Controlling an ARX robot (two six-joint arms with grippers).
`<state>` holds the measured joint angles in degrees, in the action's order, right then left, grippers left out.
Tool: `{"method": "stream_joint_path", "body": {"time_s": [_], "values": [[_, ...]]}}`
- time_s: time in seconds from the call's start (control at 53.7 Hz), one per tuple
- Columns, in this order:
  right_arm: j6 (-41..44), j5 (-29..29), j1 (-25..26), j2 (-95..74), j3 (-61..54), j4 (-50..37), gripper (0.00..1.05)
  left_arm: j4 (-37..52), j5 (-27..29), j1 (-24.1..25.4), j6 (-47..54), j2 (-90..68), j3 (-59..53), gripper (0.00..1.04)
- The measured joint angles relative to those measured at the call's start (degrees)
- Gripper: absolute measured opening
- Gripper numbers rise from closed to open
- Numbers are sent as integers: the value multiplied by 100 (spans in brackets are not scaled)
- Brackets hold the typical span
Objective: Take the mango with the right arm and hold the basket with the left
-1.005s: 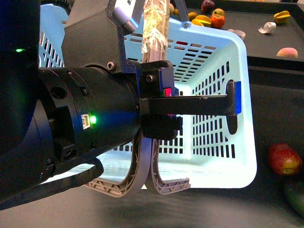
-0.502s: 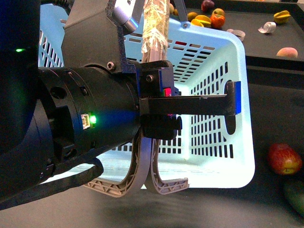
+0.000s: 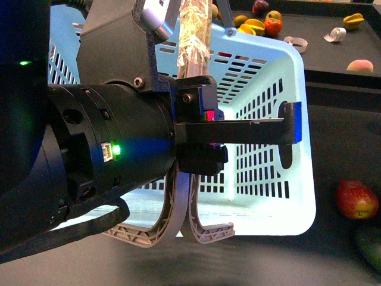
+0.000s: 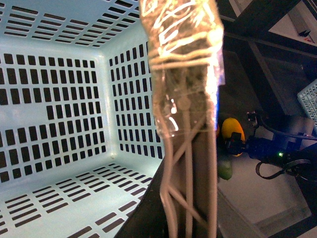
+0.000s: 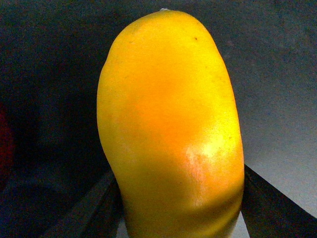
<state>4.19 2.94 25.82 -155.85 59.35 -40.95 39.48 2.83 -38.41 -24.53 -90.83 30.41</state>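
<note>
The pale turquoise basket (image 3: 271, 95) fills the middle of the front view, its open side facing me. Its brown-grey handle (image 3: 193, 36), wrapped in clear tape, runs down into my left gripper (image 3: 196, 110), which is shut on it. In the left wrist view the taped handle (image 4: 183, 74) stands between the jaws of the left gripper (image 4: 190, 198), with the basket's empty slotted floor (image 4: 59, 198) beside it. My right gripper (image 5: 178, 218) is shut on the yellow-orange mango (image 5: 168, 129) above a dark surface. The mango (image 4: 232, 131) also shows small beyond the basket.
A red-and-yellow fruit (image 3: 356, 199) and a dark green fruit (image 3: 370, 247) lie on the dark table right of the basket. Several fruits (image 3: 262, 25), a peach-coloured fruit (image 3: 359, 65) and a yellow fruit (image 3: 353, 21) lie on the far surface.
The basket has swung slightly to the left; its near right corner sits further left than a second ago. The left arm has not visibly moved.
</note>
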Motion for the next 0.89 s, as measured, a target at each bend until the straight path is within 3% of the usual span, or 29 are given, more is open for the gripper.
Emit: {"method": "stream_joint_path", "body": {"time_s": [0.484,0.893], "values": [[-367,-1086,20,1790,-1005,205,58,0,-4,0,0,0,0,6],[-800,-2426,-885,4433,-2199,632,57,0,-4,0,0,0,0,6]]}}
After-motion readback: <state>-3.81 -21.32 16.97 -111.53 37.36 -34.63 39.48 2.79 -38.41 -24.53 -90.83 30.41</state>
